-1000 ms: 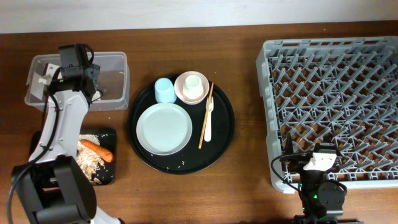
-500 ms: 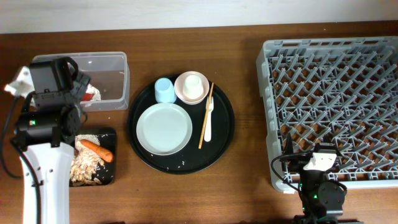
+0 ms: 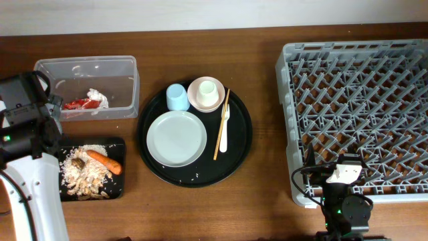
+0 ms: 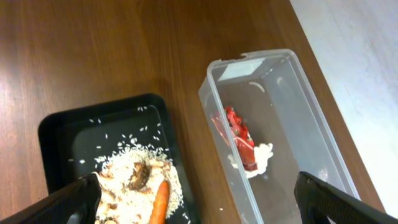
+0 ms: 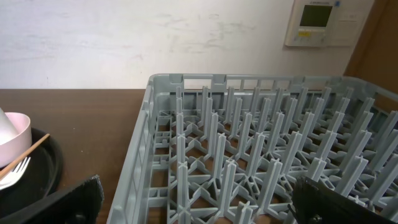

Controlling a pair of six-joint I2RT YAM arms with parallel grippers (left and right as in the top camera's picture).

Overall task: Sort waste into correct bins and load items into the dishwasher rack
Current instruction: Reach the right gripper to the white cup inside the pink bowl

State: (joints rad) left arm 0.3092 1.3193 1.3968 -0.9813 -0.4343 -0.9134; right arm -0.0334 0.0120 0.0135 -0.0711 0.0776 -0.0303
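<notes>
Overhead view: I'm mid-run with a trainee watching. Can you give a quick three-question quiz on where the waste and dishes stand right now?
1. True or false: the carrot lies in the shallow black tray.
2. How many dishes stand in the dishwasher rack?
3. The red wrapper lies in: A, the clear tub; B, the shallow black tray; C, the dishwasher rack.
Key: 1 true; 2 none; 3 A.

A big square grey plastic rack (image 5: 249,162) with upright pegs is sitting on a brown wooden table (image 5: 93,112). At the left, a pink round bowl (image 5: 17,142), a thin wooden chopstick (image 5: 28,152) and a white plastic fork (image 5: 12,175) are lying on a round black tray (image 5: 51,169).
</notes>
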